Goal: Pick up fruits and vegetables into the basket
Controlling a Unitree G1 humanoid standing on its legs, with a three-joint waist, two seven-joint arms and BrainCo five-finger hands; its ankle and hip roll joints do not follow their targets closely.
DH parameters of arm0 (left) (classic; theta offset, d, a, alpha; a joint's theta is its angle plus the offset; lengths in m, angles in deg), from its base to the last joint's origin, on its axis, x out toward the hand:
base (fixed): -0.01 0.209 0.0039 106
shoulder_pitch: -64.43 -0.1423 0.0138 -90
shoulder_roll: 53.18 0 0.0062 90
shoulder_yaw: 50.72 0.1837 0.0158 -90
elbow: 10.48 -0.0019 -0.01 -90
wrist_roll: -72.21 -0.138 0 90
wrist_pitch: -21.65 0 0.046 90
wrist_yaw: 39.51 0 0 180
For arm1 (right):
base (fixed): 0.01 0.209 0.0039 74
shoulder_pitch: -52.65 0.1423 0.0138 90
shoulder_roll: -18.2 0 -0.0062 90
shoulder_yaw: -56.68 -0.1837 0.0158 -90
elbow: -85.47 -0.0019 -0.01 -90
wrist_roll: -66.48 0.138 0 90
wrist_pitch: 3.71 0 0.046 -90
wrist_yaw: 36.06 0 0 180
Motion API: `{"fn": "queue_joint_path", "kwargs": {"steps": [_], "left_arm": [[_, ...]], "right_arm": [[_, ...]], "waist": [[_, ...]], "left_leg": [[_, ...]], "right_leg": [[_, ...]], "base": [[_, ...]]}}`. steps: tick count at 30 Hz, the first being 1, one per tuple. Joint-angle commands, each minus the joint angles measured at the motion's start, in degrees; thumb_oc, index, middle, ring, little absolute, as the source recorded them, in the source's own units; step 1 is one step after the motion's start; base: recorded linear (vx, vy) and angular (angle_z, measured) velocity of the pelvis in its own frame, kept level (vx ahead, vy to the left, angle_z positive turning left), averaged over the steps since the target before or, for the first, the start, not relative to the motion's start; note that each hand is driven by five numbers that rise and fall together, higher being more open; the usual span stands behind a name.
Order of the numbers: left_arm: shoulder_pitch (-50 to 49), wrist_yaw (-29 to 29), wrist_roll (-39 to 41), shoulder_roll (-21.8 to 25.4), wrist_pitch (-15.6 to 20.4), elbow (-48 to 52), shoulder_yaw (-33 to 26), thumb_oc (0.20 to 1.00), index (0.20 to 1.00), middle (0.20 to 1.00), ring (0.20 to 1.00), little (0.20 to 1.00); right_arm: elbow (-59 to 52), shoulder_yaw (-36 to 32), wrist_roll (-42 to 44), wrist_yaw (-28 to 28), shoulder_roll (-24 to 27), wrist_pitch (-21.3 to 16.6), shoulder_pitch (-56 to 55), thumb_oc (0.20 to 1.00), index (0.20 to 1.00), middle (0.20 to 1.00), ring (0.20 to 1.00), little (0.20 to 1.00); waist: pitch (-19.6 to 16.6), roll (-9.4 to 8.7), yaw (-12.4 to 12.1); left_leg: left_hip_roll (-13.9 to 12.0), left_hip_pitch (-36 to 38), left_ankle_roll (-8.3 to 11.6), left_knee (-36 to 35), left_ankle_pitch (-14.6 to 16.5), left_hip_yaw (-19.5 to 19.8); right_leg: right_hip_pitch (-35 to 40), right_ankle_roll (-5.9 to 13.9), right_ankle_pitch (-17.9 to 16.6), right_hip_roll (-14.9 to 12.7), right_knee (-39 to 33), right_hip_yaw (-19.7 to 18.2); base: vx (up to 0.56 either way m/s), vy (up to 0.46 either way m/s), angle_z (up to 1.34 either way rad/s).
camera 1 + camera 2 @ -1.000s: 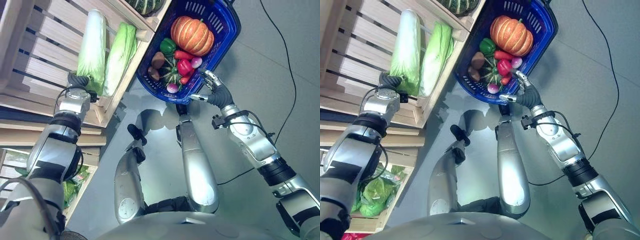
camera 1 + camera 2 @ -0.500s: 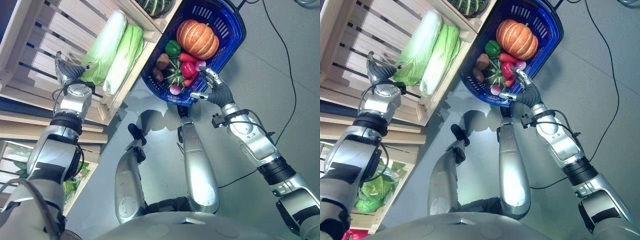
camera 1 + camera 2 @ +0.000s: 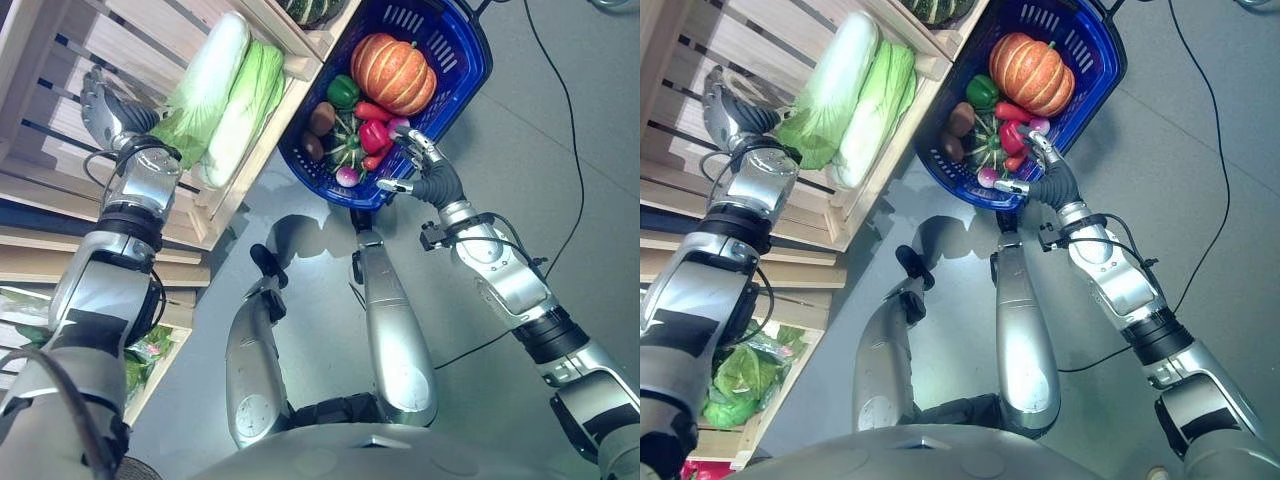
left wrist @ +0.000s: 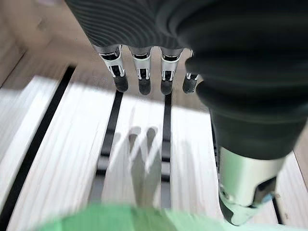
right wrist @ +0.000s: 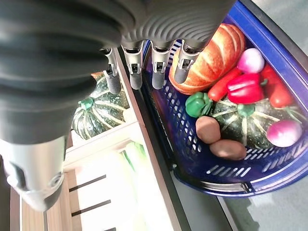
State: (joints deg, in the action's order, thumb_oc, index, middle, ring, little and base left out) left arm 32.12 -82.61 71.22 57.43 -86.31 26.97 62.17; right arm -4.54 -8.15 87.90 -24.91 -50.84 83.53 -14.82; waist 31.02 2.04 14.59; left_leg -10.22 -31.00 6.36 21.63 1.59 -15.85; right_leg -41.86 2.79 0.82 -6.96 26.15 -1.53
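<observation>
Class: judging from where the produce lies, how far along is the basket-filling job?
Done: the blue basket holds a pumpkin, peppers and more. In hand: nothing; left hand and right hand are open. Left: two cabbages lie in the wooden crate.

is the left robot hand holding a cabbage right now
No, the left robot hand has straight fingers held over bare wooden slats, with the cabbage lying beside it, ungrasped.
</observation>
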Motion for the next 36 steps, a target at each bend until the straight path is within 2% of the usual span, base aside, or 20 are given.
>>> {"fn": "queue_joint_path", "kwargs": {"steps": [1, 5, 9, 11, 18, 23, 26, 34, 36], "left_arm": [[2.48, -1.12, -3.72, 6.15, -2.37, -0.21, 1.57, 1.000, 1.000, 1.000, 1.000, 1.000], [4.09, 2.25, -1.20, 5.38, -1.73, -1.53, 2.19, 1.000, 1.000, 1.000, 1.000, 1.000], [5.01, 8.79, 4.62, 4.00, -0.74, -4.30, 2.84, 1.000, 1.000, 1.000, 1.000, 1.000], [4.99, 9.39, 5.37, 3.53, -0.51, -4.91, 2.91, 1.000, 1.000, 1.000, 1.000, 1.000], [3.83, 17.01, 18.03, 0.79, 1.50, -8.45, 1.71, 1.000, 1.000, 1.000, 1.000, 1.000], [2.93, 18.38, 24.22, -0.73, 2.65, -9.60, 0.00, 1.000, 1.000, 1.000, 1.000, 1.000], [2.81, 17.68, 24.15, -0.70, 2.88, -10.09, -0.52, 1.000, 1.000, 1.000, 1.000, 1.000], [3.22, 15.41, 25.69, -0.50, 0.16, -11.08, -1.12, 1.000, 1.000, 1.000, 1.000, 1.000], [3.61, 16.10, 24.93, -0.34, -1.78, -11.79, -0.94, 1.000, 1.000, 1.000, 1.000, 1.000]], "right_arm": [[-1.94, 0.27, 1.34, 0.87, -2.25, -3.32, -0.15, 1.000, 1.000, 1.000, 1.000, 1.000], [-1.69, 0.74, 1.59, 1.29, -2.66, -2.60, 0.80, 1.000, 1.000, 1.000, 1.000, 1.000], [-1.64, 0.85, 1.85, 0.69, -3.04, -0.80, 1.74, 1.000, 1.000, 1.000, 1.000, 1.000], [-1.59, 0.71, 1.78, 0.46, -3.18, -0.38, 1.85, 1.000, 1.000, 1.000, 1.000, 1.000], [-1.06, 0.55, 2.03, 0.07, -3.62, -0.01, 2.04, 1.000, 1.000, 1.000, 1.000, 1.000], [-0.78, 0.39, 1.39, 0.12, -4.13, 0.57, 2.24, 1.000, 1.000, 1.000, 1.000, 1.000], [-0.58, 0.23, 1.62, 0.29, -3.87, 0.48, 2.21, 1.000, 1.000, 1.000, 1.000, 1.000], [-0.45, 0.02, 1.95, 0.87, -3.83, 0.38, 1.56, 1.000, 1.000, 1.000, 1.000, 1.000], [-0.24, 0.25, 2.43, 1.21, -3.70, 0.21, 1.69, 1.000, 1.000, 1.000, 1.000, 1.000]], "waist": [[-1.23, -3.15, 0.65], [-1.23, -3.08, 0.92], [-1.23, -2.88, 1.37], [-1.23, -2.84, 1.46], [-1.23, -2.98, 2.12], [-1.23, -2.98, 2.30], [-1.23, -3.01, 2.27], [-1.23, -3.54, 2.26], [-1.23, -3.76, 2.19]], "left_leg": [[1.23, -5.08, -0.52, 5.08, 2.85, -0.18], [1.09, -5.67, -0.40, 5.05, 2.73, -0.51], [1.02, -7.01, -0.32, 5.43, 2.78, -0.76], [1.04, -7.44, -0.32, 5.55, 2.84, -0.78], [0.85, -9.23, -0.04, 5.46, 2.58, -1.42], [0.76, -10.59, 0.07, 5.66, 2.42, -1.68], [0.69, -11.43, 0.20, 6.02, 2.44, -1.63], [0.56, -13.82, 0.12, 7.07, 2.67, -0.96], [0.43, -14.44, 0.07, 7.32, 2.76, -0.81]], "right_leg": [[-0.91, 0.58, 5.96, 1.66, 4.74, 1.26], [-1.58, 0.65, 5.88, 1.75, 4.72, 1.17], [-3.32, 0.87, 5.76, 1.78, 5.23, 1.10], [-3.80, 0.93, 5.75, 1.78, 5.34, 1.08], [-5.83, 1.30, 5.21, 1.85, 4.88, 1.05], [-7.23, 1.41, 5.00, 1.94, 4.91, 1.17], [-7.84, 1.35, 4.98, 1.93, 4.98, 1.26], [-9.99, 1.32, 4.81, 2.29, 5.60, 1.35], [-10.48, 1.30, 4.70, 2.30, 5.50, 1.36]], "base": [[0.00, 0.000, 0.00], [0.00, 0.000, 0.00], [0.00, 0.002, -0.02], [-0.01, 0.010, -0.13], [-0.01, 0.002, -0.04], [0.00, 0.003, -0.03], [0.00, 0.002, -0.03], [0.00, -0.003, -0.01], [0.00, -0.010, -0.02]]}}
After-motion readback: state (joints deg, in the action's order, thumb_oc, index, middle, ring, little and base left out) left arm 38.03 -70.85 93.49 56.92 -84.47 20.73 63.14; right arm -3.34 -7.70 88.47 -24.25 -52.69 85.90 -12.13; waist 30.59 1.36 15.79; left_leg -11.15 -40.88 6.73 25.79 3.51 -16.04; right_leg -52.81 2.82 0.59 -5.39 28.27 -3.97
